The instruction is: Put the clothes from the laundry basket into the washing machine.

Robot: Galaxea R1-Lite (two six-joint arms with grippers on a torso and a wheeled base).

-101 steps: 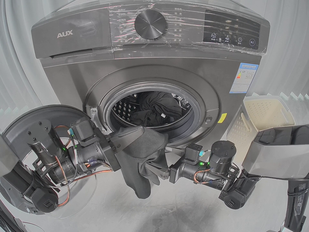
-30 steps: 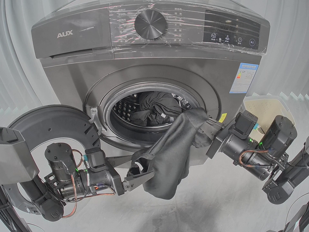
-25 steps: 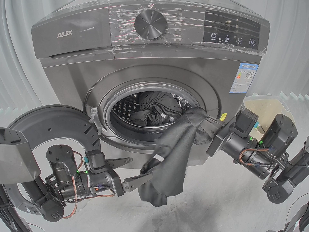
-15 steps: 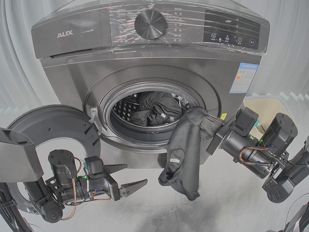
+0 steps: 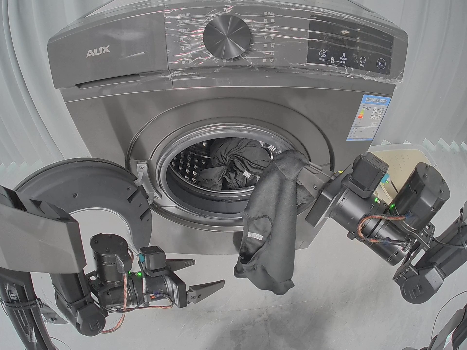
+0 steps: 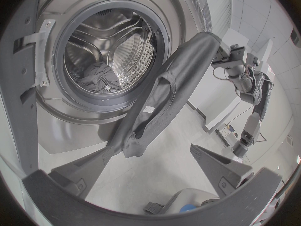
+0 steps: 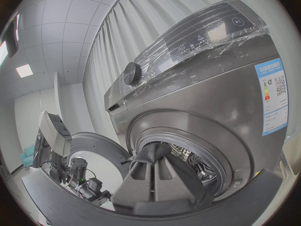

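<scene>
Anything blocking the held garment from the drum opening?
Nothing visible. The door is swung open to the left; drum mouth is clear. The right end effector holds the garment at the mouth's right edge, most of it hanging outside below the rim.

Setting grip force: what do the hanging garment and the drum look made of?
Garment: soft dark fabric, probably a knit, matte; it drapes limp and folds. Drum: bright metal, likely stainless steel; glossy, reflective, perforated with rows of holes.
</scene>
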